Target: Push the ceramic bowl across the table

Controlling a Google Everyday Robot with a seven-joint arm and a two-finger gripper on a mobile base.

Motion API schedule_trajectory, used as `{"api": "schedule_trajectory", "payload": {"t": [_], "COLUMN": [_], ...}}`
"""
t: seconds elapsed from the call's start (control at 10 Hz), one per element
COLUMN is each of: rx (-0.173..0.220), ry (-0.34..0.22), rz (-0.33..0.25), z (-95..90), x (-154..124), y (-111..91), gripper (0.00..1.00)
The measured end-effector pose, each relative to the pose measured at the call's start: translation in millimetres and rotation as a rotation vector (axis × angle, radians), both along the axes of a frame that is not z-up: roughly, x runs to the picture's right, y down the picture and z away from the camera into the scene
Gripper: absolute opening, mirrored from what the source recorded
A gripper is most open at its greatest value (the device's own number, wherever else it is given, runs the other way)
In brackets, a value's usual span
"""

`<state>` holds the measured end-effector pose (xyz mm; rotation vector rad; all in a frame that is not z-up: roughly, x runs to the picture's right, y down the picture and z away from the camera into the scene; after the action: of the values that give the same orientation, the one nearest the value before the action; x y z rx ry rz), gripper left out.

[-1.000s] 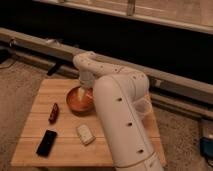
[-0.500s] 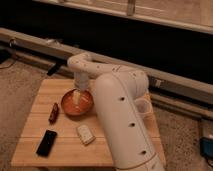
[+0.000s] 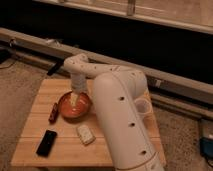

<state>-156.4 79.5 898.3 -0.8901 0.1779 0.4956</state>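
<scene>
The orange-red ceramic bowl [image 3: 74, 106] sits on the light wooden table [image 3: 55, 145], left of centre. My white arm reaches over the table from the right and bends down at the far side. My gripper [image 3: 76, 99] points down into the bowl and touches its inside near the far rim.
A small red-brown bar [image 3: 53, 112] lies just left of the bowl. A black phone [image 3: 46, 142] lies near the front left corner. A pale wrapped packet [image 3: 85, 134] lies in front of the bowl. A white cup [image 3: 141, 106] stands at the right, partly behind my arm.
The bowl has slid left and toward the front of the table, with my gripper moving along inside it. The other items have not moved.
</scene>
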Motion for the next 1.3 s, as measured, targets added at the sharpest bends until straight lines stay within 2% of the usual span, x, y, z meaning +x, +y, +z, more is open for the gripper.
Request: {"api": "schedule_trajectory", "payload": {"t": [0.9, 1.1, 1.3], "rx": [-0.049, -0.076, -0.080], "ry": [-0.082, -0.099, -0.096], "rz": [-0.048, -0.027, -0.015], "z": [-22.3, -26.3, -25.7], "x": [-16.9, -18.8, -14.2], "y": [16.7, 16.2, 14.8], "gripper": [0.80, 0.80, 0.80]}}
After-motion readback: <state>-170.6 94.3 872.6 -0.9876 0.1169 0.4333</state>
